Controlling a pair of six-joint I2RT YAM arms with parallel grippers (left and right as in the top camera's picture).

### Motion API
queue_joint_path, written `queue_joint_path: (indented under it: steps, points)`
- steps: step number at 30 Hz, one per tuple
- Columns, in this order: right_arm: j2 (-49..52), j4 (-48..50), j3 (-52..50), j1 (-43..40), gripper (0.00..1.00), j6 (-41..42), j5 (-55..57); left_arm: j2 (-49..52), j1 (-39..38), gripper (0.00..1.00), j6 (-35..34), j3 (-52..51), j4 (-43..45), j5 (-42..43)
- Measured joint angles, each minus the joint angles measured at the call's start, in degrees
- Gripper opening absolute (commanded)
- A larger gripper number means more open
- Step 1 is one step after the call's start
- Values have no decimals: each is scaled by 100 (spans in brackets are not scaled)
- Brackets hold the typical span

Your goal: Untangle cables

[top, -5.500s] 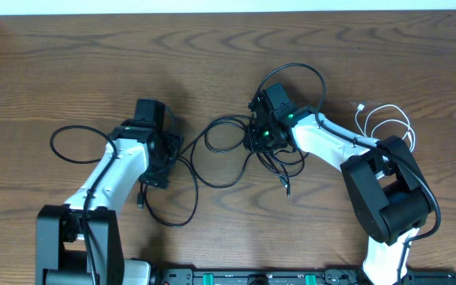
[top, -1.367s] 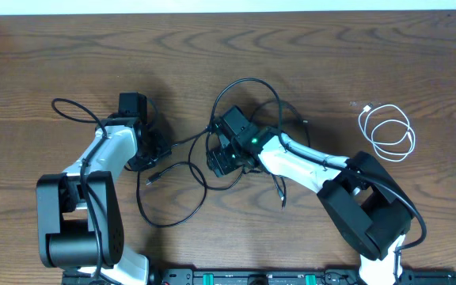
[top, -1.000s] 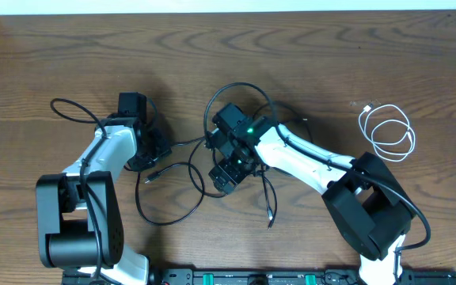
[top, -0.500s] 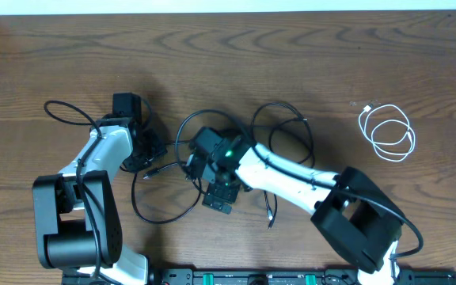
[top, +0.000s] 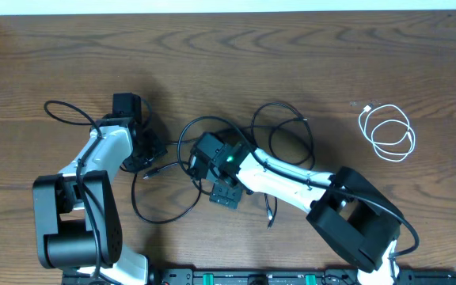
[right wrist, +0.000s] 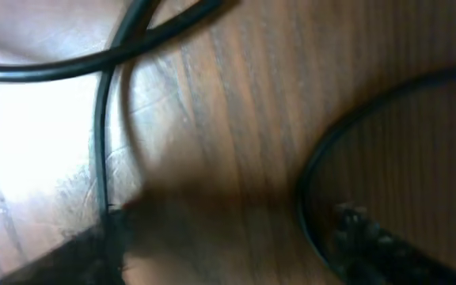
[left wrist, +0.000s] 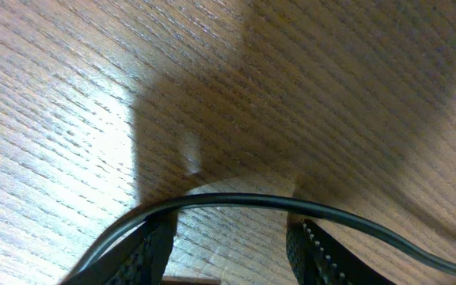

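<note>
Thin black cables lie looped across the wooden table: one loop [top: 280, 103] right of centre, one [top: 158, 222] near the front left. A white cable [top: 388, 133] lies coiled apart at the right. My left gripper [top: 142, 154] is open; in the left wrist view [left wrist: 232, 253] a black cable [left wrist: 236, 199] runs across both fingertips, with bare wood between them. My right gripper [top: 226, 195] stands open in the middle of the tangle. The blurred right wrist view [right wrist: 228, 253] shows one strand [right wrist: 101, 119] by its left finger and a curved one [right wrist: 307, 182] by its right finger.
The right arm [top: 291, 178] stretches low across the table's front half, over some strands. A black rail [top: 252, 277] runs along the near edge. A pale wall strip [top: 212, 5] borders the far edge.
The right arm swung left and toward the front, dragging a black loop with it and leaving another loop behind at the right. Its jaws have opened much wider. The left arm shifted a little and turned its gripper.
</note>
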Motion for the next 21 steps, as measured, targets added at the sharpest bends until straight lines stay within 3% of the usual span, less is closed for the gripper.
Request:
queue_joint_path:
  steps: [4,6,9,11,21]
  points:
    - [24,2,2,-2,53,-9,-116,0,0,52,0,0,-2,0]
    - [24,-103,7,4,31,7,-136,0,0,53,0,0,-4,0]
    - [24,-238,22,13,18,107,-195,0,0,53,-2,0,-9,0]
    - [24,-238,22,13,1,149,-254,0,0,53,0,0,-11,0]
    - [20,-260,42,37,1,291,-922,0,0,53,-2,0,-20,-120]
